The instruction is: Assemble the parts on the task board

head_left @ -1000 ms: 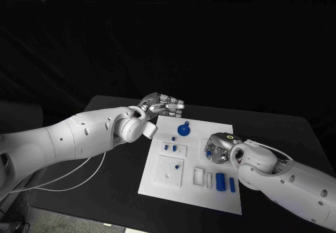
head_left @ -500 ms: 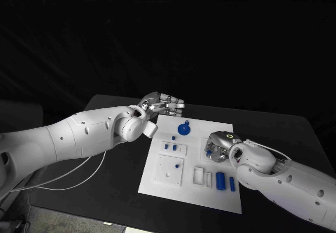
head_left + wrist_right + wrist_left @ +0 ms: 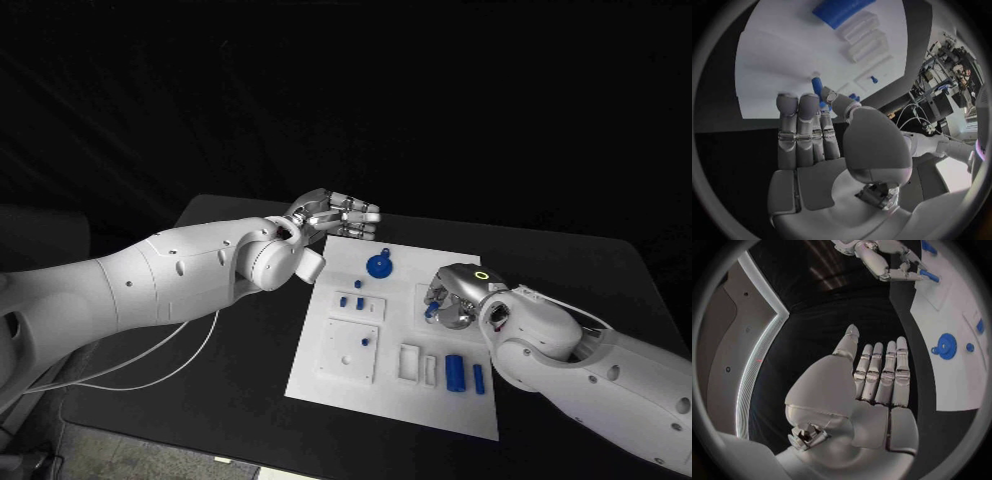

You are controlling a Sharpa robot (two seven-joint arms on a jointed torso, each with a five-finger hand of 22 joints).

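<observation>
The white task board [image 3: 335,372] lies in the middle of the black table. My right hand [image 3: 453,298] hovers over the board's right side and pinches a small blue peg [image 3: 431,312] between thumb and a finger. The right wrist view shows that peg [image 3: 817,88] at the fingertips [image 3: 787,100], just above the board [image 3: 773,60]. My left hand [image 3: 336,216] is off the board's far left corner, fingers straight and side by side [image 3: 879,380], holding nothing. A round blue gear part [image 3: 379,266] lies near it on the board.
Two blue cylinders [image 3: 456,373] lie at the board's near right, beside white slots [image 3: 410,360]. Several small blue pegs [image 3: 359,302] stand on the board's left half. A white cable [image 3: 159,365] runs over the table's left side.
My right wrist has shifted slightly away from me and turned a little, the blue peg still in its pinch. The left arm has stayed put.
</observation>
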